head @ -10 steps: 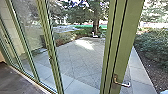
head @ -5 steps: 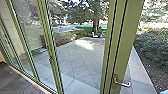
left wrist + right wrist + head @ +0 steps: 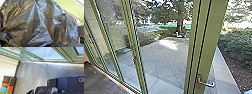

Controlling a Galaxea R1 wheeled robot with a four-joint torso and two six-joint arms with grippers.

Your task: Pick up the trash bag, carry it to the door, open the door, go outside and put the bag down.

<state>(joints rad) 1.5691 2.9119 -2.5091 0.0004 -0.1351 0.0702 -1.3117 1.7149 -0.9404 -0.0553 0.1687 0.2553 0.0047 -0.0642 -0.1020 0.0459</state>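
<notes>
Change check: none I can see in the head view over the last second. Same framing, door handle [image 3: 206, 84] at the same angle, nothing touching it. So the robot looks parked at the door [image 3: 210, 42], with no progress on opening in that span.

Trash bag [image 3: 41, 23]: black, crumpled, right up close in front of the left jaws. Placement suggests it's being carried on that side, but I can't confirm the hold. Left jaws: can't tell how far open, or whether they have the plastic. Right jaws: can't tell either, opening or contents.

Floor [image 3: 31, 72] on the right jaws' side is indoors; glass panels well ahead of them, paving [image 3: 164, 60] beyond. My read: bag is at the doorway stage, door looks shut, going outside and set-down both undone. Risk: loose plastic snagging on the handle.
</notes>
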